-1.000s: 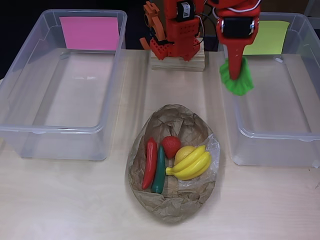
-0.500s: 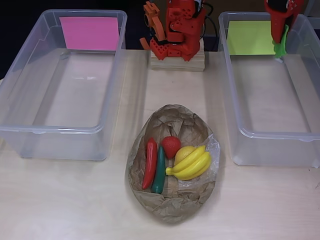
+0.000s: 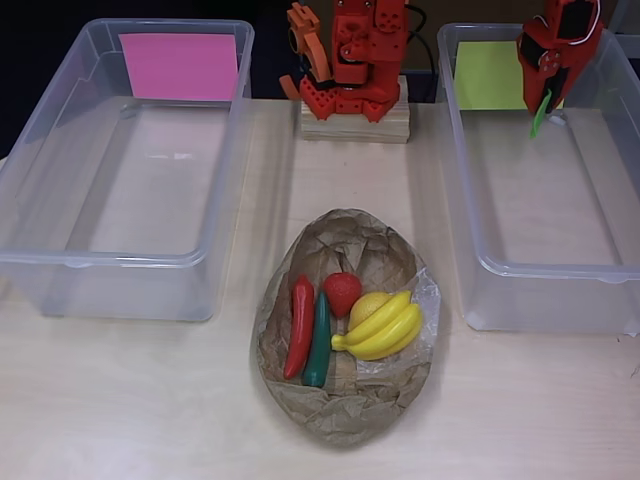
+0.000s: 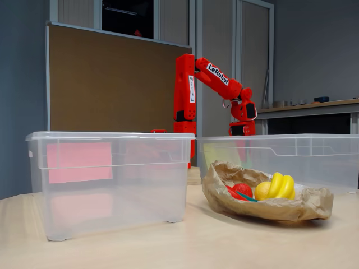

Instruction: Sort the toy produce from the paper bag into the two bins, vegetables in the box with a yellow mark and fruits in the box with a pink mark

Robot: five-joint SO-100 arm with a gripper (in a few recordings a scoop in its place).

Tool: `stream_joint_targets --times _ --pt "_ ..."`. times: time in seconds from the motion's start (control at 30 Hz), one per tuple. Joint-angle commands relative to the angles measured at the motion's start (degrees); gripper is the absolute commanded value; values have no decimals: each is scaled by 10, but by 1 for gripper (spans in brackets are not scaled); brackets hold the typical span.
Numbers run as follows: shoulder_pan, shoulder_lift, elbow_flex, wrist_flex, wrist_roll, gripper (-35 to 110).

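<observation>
Hovering over the yellow-marked bin with a green leafy toy clamped in the tool.
Risk — release this near the bin's back wall could drop the toy outside. Arm reaches out and bends down into the bin. Paper bag on the tabletop holds chili, cucumber, strawberry, lemon, bananas; pink-marked bin empty.

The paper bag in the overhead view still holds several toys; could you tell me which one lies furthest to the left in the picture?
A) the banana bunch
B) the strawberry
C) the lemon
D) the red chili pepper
D: in the paper bag, the red chili pepper lies at the left edge of the group, with the green cucumber, strawberry, lemon and banana bunch all to its right.
</observation>
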Motion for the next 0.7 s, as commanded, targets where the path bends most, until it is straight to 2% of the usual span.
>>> stream_joint_targets --times 0.0,0.27,0.67 --pt "-9 -8 7 -20 15 4" --pt "-1 6 -19 34 -40 22" --pt "71 40 -173 225 -222 25"
